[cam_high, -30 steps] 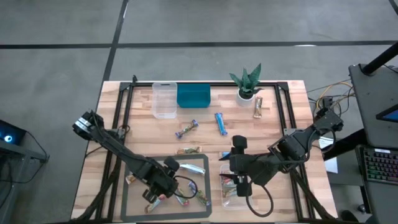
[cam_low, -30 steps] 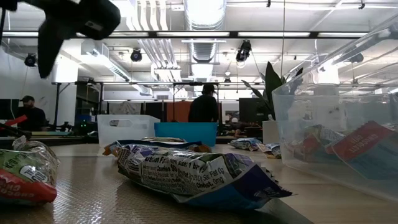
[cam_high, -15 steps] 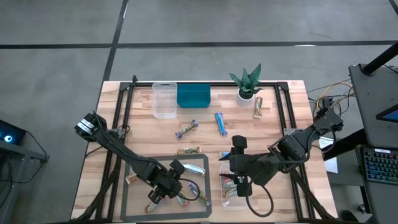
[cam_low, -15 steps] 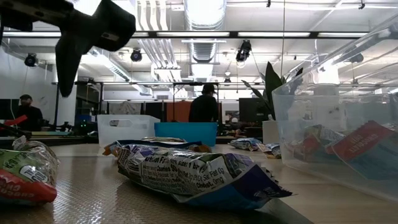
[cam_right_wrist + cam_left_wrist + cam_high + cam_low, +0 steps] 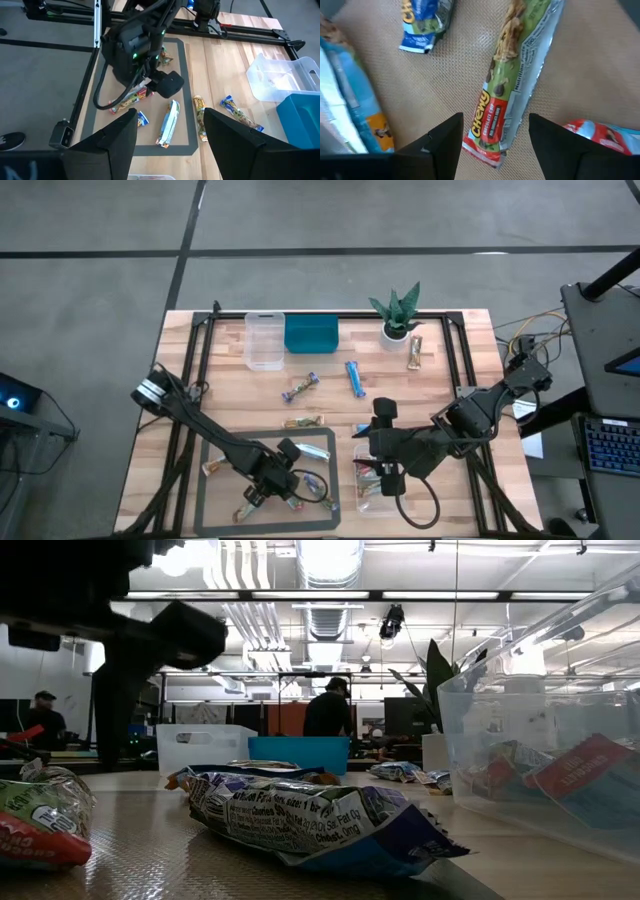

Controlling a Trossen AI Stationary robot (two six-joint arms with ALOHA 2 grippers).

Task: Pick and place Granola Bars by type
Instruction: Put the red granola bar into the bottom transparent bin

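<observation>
Several granola bars lie on the grey mat [image 5: 215, 480] at the near left. My left gripper [image 5: 495, 150] is open and points down over them. Its fingers stand on either side of the red end of a green bar [image 5: 517, 80], which lies flat on the mat. A blue bar [image 5: 426, 22] and a light-blue bar [image 5: 342, 100] lie beside it. In the high view this gripper [image 5: 264, 492] is over the mat's near part. My right gripper [image 5: 388, 477] hangs open and still above a clear tub [image 5: 360, 498] that holds several bars. More bars [image 5: 300, 387] [image 5: 355, 377] [image 5: 416, 352] lie loose on the table.
An empty clear tub [image 5: 264, 340], a teal bin [image 5: 311, 335] and a potted plant [image 5: 397, 315] stand along the far edge. Another bar [image 5: 303, 421] lies just beyond the mat. A black frame rail [image 5: 190, 370] runs along the table's sides. People are in the room behind.
My left gripper has come down toward the bars on the mat and gone a little toward the table's right edge. Its fingers have stayed open. The bars have not moved.
</observation>
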